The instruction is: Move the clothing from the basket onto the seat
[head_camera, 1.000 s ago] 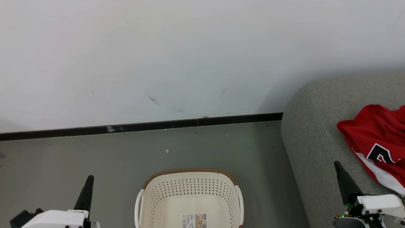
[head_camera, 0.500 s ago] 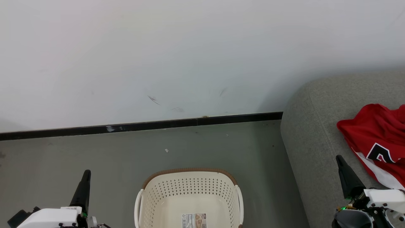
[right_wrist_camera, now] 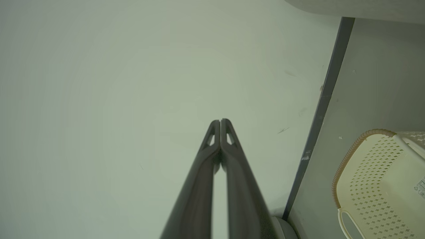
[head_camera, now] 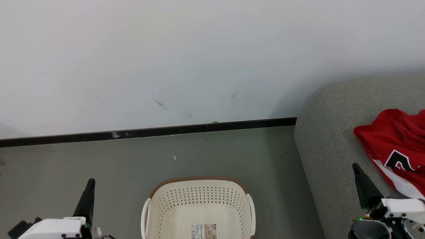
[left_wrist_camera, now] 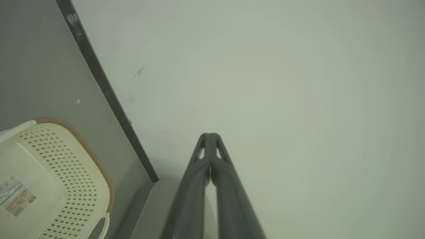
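Observation:
The cream basket (head_camera: 199, 202) with its brown rim stands on the floor at the bottom middle of the head view; the part of its inside that I see holds just a label sticker (head_camera: 203, 231). The red clothing (head_camera: 395, 142), with white trim and a black-and-white numeral, lies on the grey seat (head_camera: 328, 139) at the right. My left gripper (head_camera: 90, 182) is shut, left of the basket. My right gripper (head_camera: 356, 166) is shut over the seat, just left of the clothing. The fingers are pressed together with nothing between them in the left wrist view (left_wrist_camera: 210, 135) and the right wrist view (right_wrist_camera: 220, 121).
A white wall (head_camera: 199, 59) with a black baseboard (head_camera: 149, 132) runs behind the basket. Grey floor (head_camera: 99, 159) lies between wall and basket. The basket (left_wrist_camera: 66, 166) also shows at the left wrist view's lower left, and the basket (right_wrist_camera: 372, 172) at the right wrist view's lower right.
Both grippers shifted slightly between one second and half a second ago, fingertips a little higher in the head view. Since then nothing has moved.

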You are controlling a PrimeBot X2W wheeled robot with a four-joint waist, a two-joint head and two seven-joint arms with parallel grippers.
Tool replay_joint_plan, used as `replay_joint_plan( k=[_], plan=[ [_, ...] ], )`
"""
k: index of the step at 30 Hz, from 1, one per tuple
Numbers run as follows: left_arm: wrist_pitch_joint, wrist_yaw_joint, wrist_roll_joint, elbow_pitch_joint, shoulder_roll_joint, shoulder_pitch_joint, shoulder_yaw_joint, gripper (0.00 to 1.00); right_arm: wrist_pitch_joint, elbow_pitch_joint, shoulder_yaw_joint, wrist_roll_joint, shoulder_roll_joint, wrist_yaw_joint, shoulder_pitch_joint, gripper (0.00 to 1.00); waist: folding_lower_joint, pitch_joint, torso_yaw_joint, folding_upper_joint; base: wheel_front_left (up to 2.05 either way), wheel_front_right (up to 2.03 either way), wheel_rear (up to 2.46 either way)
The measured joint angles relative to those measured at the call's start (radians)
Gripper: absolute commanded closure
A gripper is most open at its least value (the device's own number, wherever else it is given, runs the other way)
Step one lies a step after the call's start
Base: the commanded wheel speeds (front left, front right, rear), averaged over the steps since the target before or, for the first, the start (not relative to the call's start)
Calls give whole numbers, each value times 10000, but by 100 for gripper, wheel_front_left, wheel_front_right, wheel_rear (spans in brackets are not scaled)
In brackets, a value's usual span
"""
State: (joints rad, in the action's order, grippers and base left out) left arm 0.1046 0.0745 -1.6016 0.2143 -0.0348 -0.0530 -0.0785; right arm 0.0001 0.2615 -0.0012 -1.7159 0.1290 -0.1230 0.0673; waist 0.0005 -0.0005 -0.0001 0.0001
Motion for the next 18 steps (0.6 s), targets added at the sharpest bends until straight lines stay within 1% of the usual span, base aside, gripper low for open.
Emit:
replay_joint_plan(
  k=[18],
  plan=[
    [2,35,0,40,2,-2,-4,100,0,17,13,0,2,0,2,100,-1,-1,0,0,0,0,0]
  ],
)
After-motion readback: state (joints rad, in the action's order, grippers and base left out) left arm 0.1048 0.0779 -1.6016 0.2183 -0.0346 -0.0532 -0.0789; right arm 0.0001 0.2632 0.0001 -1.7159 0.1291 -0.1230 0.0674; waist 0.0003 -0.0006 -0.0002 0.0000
